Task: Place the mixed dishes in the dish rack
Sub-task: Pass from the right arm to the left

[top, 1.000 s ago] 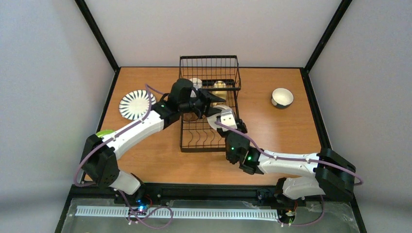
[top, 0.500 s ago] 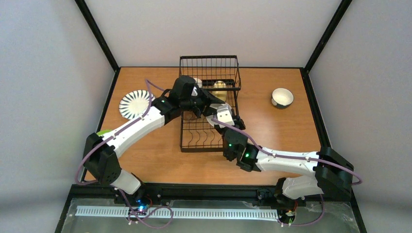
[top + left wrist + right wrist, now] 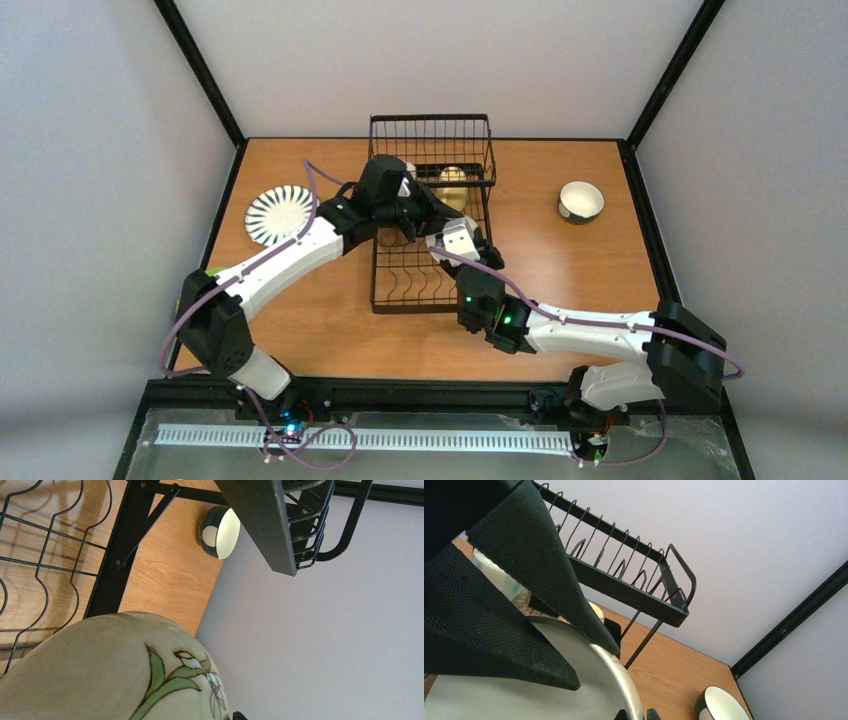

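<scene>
tan plate (image 3: pixel 458 240) hangs over the curved slots of the dish rack (image 3: pixel 378 272), pinched at its rim by your right gripper (image 3: pixel 594 667), whose fingers (image 3: pixel 524 555) are clamped tight on the edge. your left gripper (image 3: pixel 432 208) sits just beside the plate, near the basket end. its wrist view shows only one finger (image 3: pixel 260 525) and the plate's leaf-painted face, so i cannot tell whether those jaws are around the plate. to do this well, make sure one firm grip is on the rim at all times, stand the plate on edge in line with a slot, lower it between two wires, and let go only once it seats. your left arm (image 3: pixel 290 260) stretches long and diagonal across the table. your right arm (image 3: pixel 590 335) lies low, its forearm angling up toward the rack.
</scene>
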You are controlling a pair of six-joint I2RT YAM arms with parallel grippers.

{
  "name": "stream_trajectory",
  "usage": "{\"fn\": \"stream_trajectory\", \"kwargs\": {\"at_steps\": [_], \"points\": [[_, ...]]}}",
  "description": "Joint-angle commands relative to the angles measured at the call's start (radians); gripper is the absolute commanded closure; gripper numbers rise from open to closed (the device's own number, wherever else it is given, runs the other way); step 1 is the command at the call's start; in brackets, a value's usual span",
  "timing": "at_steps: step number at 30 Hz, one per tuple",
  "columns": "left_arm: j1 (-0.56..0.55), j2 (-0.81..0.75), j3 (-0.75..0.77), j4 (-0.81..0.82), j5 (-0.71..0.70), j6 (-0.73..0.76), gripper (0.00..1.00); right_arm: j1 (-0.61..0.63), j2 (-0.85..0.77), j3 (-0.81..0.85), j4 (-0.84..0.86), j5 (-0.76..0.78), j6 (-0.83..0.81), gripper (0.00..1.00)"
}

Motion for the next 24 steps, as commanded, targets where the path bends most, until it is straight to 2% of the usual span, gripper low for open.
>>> {"fn": "stream_trajectory", "kwargs": {"at_steps": [1, 9, 13, 17, 20, 24], "points": [[-0.001, 0.038, 0.005, 0.009, -0.02, 0.044, 0.59, 0.031, -0.008, 0.039, 0.075, -0.008, 0.022, 0.98], [-0.017, 0.061, 0.012, 0.025, -0.002, 0.054, 0.94, 0.042, -0.01, 0.04, 0.072, 0.001, 0.011, 0.98], [-0.023, 0.07, 0.015, 0.025, 0.001, 0.06, 1.0, 0.043, -0.013, 0.037, 0.067, 0.005, 0.013, 0.98], [-0.026, 0.077, 0.018, 0.016, 0.006, 0.066, 0.99, 0.042, -0.016, 0.034, 0.062, 0.008, 0.017, 0.98], [-0.027, 0.084, 0.041, -0.024, 0.003, 0.085, 0.83, 0.043, -0.016, 0.033, 0.06, 0.011, 0.017, 0.98], [-0.027, 0.086, 0.051, -0.059, 0.001, 0.104, 0.71, 0.043, -0.009, 0.033, 0.059, 0.01, 0.011, 0.98]]}}
